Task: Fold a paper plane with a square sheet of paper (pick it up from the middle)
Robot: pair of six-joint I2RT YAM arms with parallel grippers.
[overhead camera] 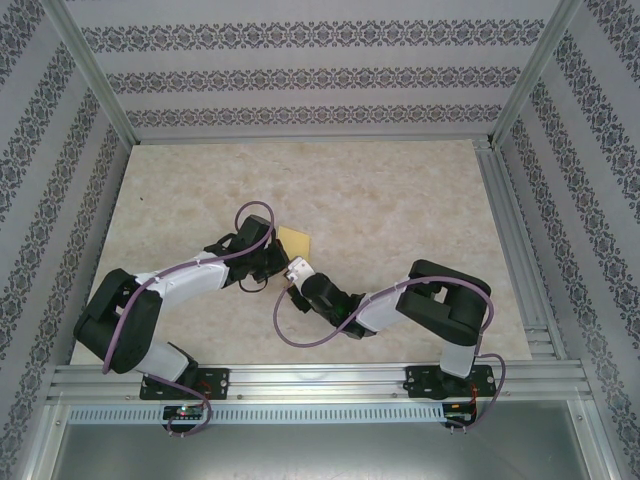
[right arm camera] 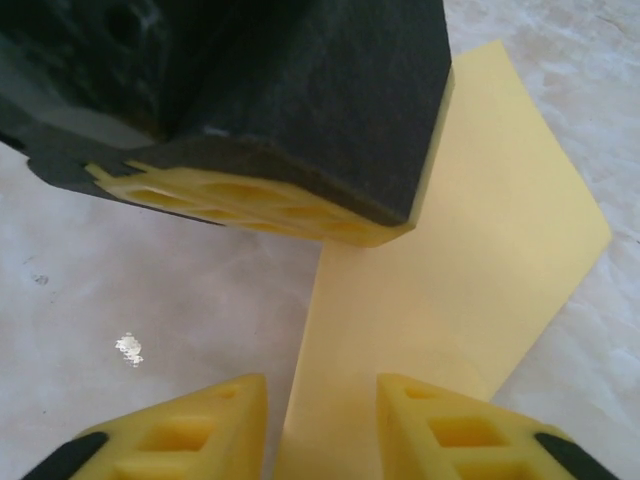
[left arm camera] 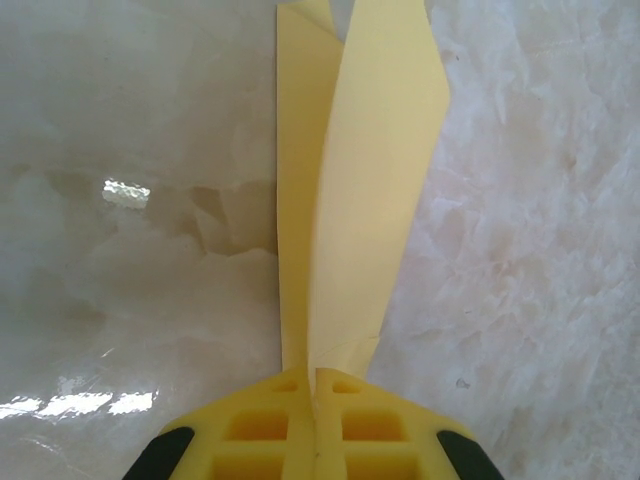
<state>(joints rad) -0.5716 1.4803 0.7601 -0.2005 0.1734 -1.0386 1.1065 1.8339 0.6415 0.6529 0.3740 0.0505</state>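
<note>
Yellow paper [left arm camera: 360, 200] between closed left jaws

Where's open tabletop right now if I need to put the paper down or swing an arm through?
The far table from the paper to the back wall is bare, also the stretch right of it, beyond the right arm. Crowded at centre: left hand and right hand meet at the paper.

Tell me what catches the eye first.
A yellow sheet of paper stands out in the middle of the pale table. Two black arms lean in to it: the left arm has its jaws shut on the folded sheet, the right arm holds its jaws open with paper between them.
</note>
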